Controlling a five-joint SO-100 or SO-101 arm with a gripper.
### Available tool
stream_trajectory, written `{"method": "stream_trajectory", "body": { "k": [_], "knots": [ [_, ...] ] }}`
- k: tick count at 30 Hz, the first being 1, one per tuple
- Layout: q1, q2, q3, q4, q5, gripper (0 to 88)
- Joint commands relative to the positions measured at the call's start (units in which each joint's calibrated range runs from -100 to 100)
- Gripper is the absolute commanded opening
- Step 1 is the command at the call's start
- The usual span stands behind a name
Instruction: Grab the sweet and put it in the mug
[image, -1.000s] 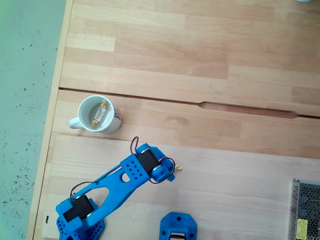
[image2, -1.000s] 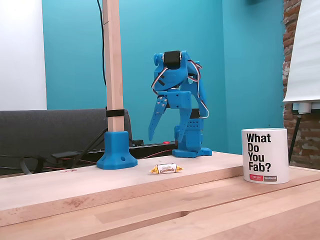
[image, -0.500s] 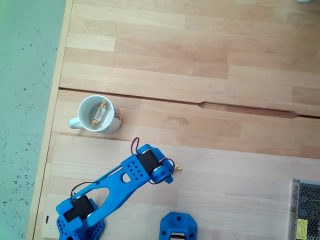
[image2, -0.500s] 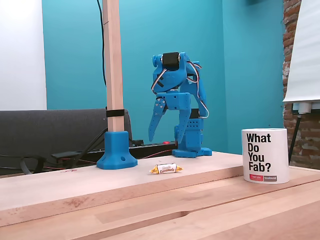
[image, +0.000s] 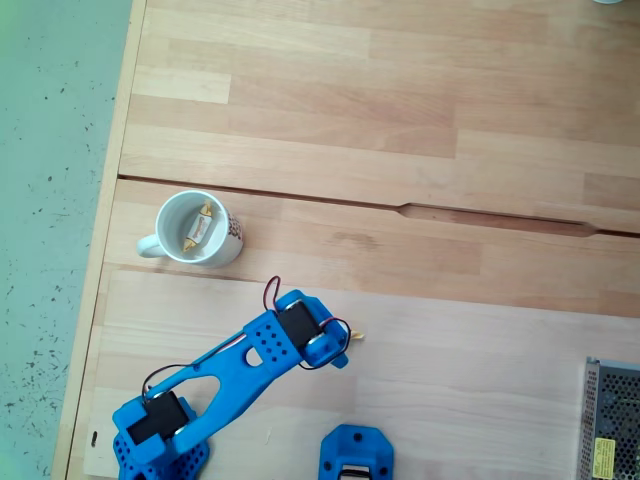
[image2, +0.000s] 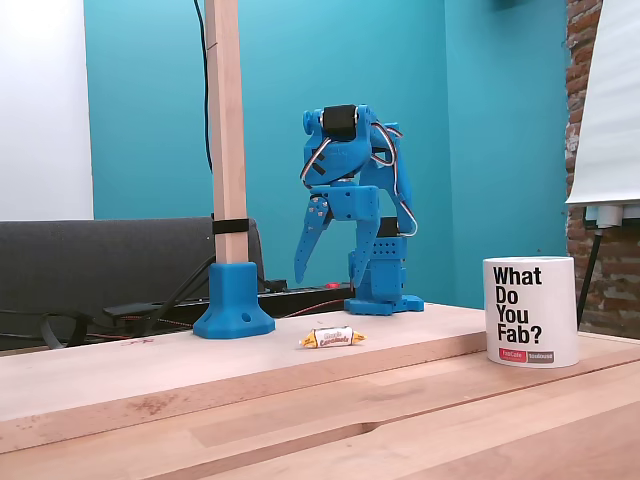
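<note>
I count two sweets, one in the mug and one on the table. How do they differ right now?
The sweet in the mug lies inside the white mug, done with; the sweet on the table lies flat on the bare wood below the gripper. From overhead, the first shows whole, while the arm covers most of the second. Both are small, with a white middle and yellow-gold twisted ends.

Both fixed views are evenly and brightly lit by diffuse light, with only faint, soft shadows. The top-down view is slightly washed out and soft in detail. The side view is sharper; the near table edge (image2: 300, 440) is mildly out of focus.
</note>
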Motion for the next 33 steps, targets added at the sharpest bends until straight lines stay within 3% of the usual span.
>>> {"method": "stream_trajectory", "body": {
  "k": [1,13,33],
  "knots": [
    [-0.3,-0.5,-0.4,-0.4,2.6,31.4],
    [-2.5,-0.5,-0.7,-0.4,20.8,31.4],
    [-2.5,-0.4,-0.1,-0.4,37.4,31.4]
  ]
}}
